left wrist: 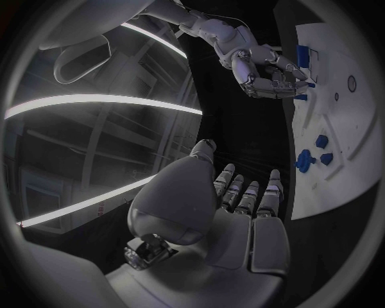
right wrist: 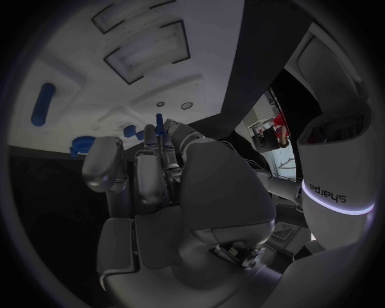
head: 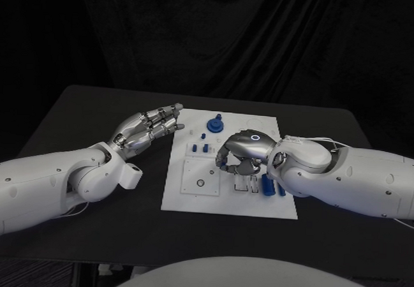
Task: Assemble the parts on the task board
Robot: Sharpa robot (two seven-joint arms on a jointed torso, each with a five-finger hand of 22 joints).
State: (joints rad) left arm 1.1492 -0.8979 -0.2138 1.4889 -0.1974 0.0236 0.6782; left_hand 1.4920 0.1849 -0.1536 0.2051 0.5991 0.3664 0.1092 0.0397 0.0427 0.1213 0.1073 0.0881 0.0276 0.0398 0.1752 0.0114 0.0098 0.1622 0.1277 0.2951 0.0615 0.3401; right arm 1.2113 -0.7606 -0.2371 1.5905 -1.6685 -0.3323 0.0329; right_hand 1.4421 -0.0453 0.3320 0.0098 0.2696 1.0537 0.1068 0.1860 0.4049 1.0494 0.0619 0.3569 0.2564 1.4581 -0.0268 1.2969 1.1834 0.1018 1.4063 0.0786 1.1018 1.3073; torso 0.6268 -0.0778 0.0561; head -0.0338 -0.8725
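1. Parts, small and blue, are seen on the white task board [head: 227, 205], which lies flat in the middle of the black table [head: 93, 228], at the centre of the head view.
2. The right hand [head: 241, 151] is placed over the middle of the board, its fingers curled downward. In the right wrist view a thin blue peg [right wrist: 159, 123] is seen upright at the fingertips [right wrist: 164, 138] of this hand, apparently pinched; how firmly it is held cannot be told.
3. Just right of that hand in the head view, long blue pieces [head: 267, 184] are laid side by side near the board's right edge, partly hidden by the right arm.
4. Several small blue blocks [head: 200, 147] are set on the board to the left of the right hand, between it and the board's left edge.
5. A round blue piece with a knob [head: 214, 124] is seen at the upper part of the board, above the hand.
6. The left hand [head: 148, 129] is held off the board's left edge, upper left of centre in the frame, with fingers straight and close together, pointing toward the board's upper left corner. Nothing is held in it.
7. In the left wrist view the left hand [left wrist: 240, 212] is shown with an empty palm, beside the board.
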